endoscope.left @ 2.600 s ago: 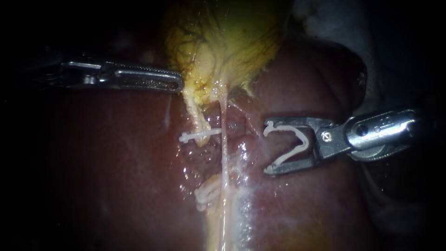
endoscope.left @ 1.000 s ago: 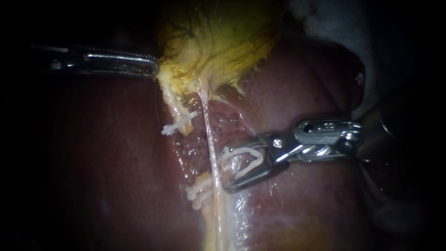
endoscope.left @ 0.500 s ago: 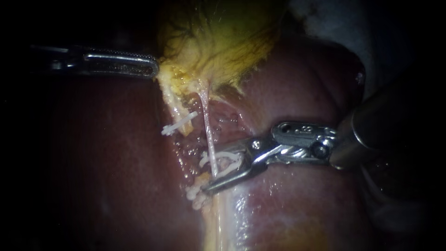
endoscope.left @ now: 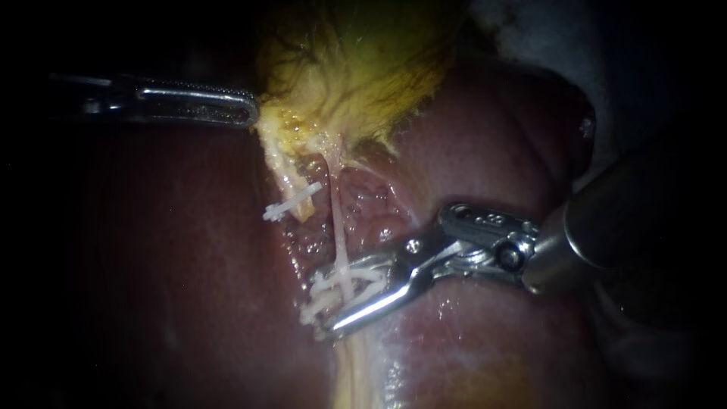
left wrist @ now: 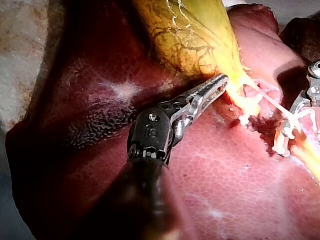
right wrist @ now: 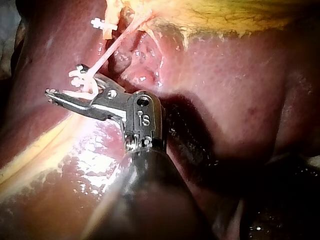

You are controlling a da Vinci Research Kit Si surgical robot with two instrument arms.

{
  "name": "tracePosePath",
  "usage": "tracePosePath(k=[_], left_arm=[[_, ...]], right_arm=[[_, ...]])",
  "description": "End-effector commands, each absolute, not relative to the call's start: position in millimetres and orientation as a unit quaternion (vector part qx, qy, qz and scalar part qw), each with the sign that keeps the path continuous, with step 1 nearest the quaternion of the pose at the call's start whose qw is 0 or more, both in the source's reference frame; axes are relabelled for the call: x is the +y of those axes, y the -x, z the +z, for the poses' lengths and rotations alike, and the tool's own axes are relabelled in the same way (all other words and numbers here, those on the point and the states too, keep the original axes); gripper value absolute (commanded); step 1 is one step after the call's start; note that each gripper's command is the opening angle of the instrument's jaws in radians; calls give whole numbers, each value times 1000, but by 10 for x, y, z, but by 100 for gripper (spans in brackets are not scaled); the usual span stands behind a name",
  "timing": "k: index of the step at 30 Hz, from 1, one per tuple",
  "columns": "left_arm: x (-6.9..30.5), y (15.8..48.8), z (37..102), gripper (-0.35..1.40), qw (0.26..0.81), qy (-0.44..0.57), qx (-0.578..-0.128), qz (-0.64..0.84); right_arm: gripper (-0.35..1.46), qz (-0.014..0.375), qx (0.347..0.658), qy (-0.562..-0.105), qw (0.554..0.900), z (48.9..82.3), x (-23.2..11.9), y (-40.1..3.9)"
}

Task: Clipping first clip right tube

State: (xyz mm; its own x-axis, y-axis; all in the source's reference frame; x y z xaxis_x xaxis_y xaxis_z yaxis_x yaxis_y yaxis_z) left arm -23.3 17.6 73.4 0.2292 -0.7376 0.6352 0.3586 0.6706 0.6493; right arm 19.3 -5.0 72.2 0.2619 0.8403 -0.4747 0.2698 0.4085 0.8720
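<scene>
White clip [endoscope.left: 362, 274] sits in the hand of the right instrument [endoscope.left: 333, 299]. Both jaws bear on it from either side with a clear gap between them, so it is held but not pressed flat. Its legs straddle the right tube [endoscope.left: 338, 220] low on the tube's run. Tight margin at the jaw tips: a clip cluster [endoscope.left: 316, 304] on the neighbouring strand lies just beside them, and contact cannot be judged. Higher up, a single clip [endoscope.left: 291, 203] crosses the left tube [endoscope.left: 284, 178], well apart from the hand. Open room: bare dark-red liver [endoscope.left: 492, 136] on both sides of the tubes, and wet and free under the right shaft. The liver's rim shows at upper right, with a pale surface [endoscope.left: 530, 30] beyond. Right shaft enters from the right, sloping down, wrist bent so the hand points across the tube. The lower jaw runs close over the liver. Left instrument [endoscope.left: 254, 112] lies level, its hand closed on the yellow fringe at the neck of the gallbladder [endoscope.left: 356, 68], with the tissue drawn taut toward it.
</scene>
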Motion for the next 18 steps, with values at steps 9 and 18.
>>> tracePosePath(k=[9, 18], left_arm=[[175, 234, 735, -35, 761, -187, -506, -360], [175, 234, 735, -35, 761, -187, -506, -360]], right_arm=[[41, 209, 561, -517, 611, 713, -58, -201], [-1, 222, 565, -507, 612, 716, -56, -199]])
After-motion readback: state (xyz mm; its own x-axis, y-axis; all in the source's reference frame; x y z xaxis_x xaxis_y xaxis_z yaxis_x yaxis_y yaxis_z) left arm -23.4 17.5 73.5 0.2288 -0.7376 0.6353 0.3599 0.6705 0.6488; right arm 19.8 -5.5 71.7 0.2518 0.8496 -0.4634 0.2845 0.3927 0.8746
